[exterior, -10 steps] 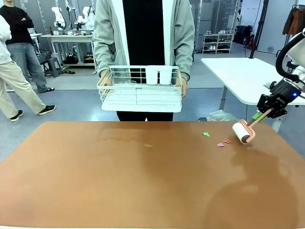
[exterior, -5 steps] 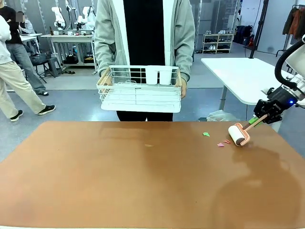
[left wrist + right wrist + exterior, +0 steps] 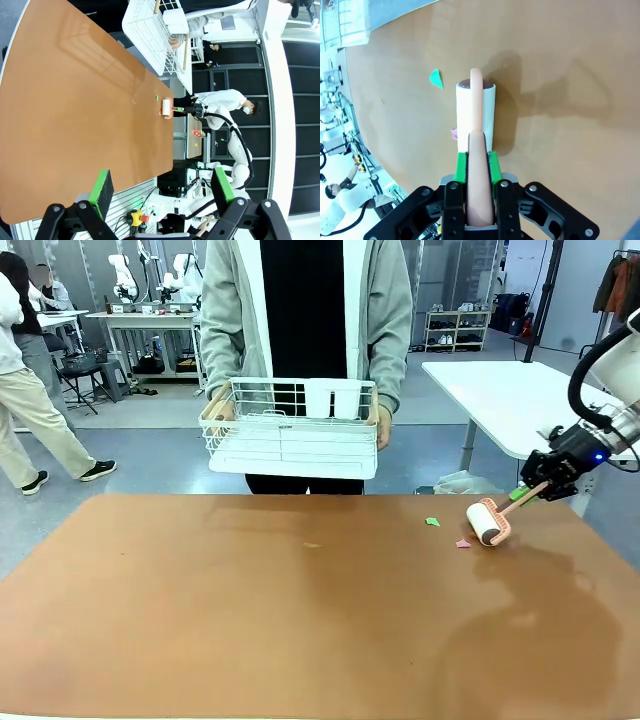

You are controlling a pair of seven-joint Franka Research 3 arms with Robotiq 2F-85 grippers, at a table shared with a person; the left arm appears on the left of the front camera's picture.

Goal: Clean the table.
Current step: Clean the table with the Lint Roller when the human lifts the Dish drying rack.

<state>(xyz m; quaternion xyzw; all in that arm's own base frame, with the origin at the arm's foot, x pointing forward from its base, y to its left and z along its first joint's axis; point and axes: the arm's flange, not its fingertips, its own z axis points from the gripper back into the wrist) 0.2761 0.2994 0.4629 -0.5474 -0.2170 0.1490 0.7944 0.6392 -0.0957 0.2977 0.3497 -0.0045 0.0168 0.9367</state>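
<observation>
Right wrist view: the right gripper [image 3: 477, 167] has its green pads clamped tight on the pale pink plastic handle of a lint roller [image 3: 476, 112]. The roller's white drum is down at the table [image 3: 570, 75], though I can't tell if it actually touches. Just off the drum's far end lies a small green paper scrap [image 3: 436, 79], and a small pink scrap [image 3: 454, 133] peeks out right beside the drum.

From the front, that gripper [image 3: 540, 488] hangs over the table's far right corner, with the roller [image 3: 484, 521] angled down and inward. The pink scrap [image 3: 463, 543] sits just beside the drum and the green one [image 3: 432, 522] is near.

The table [image 3: 250, 620] is wide, a smooth matte terracotta top with rounded corners, and it carries soft shadows on the right.

The left gripper [image 3: 162, 187] has its jaws spread wide with nothing between them, and the table [image 3: 65, 125] stretches out ahead.

Beyond the far edge, a person holds a white wire rack [image 3: 290, 430] in both hands [image 3: 383, 425], clear of the tabletop.
</observation>
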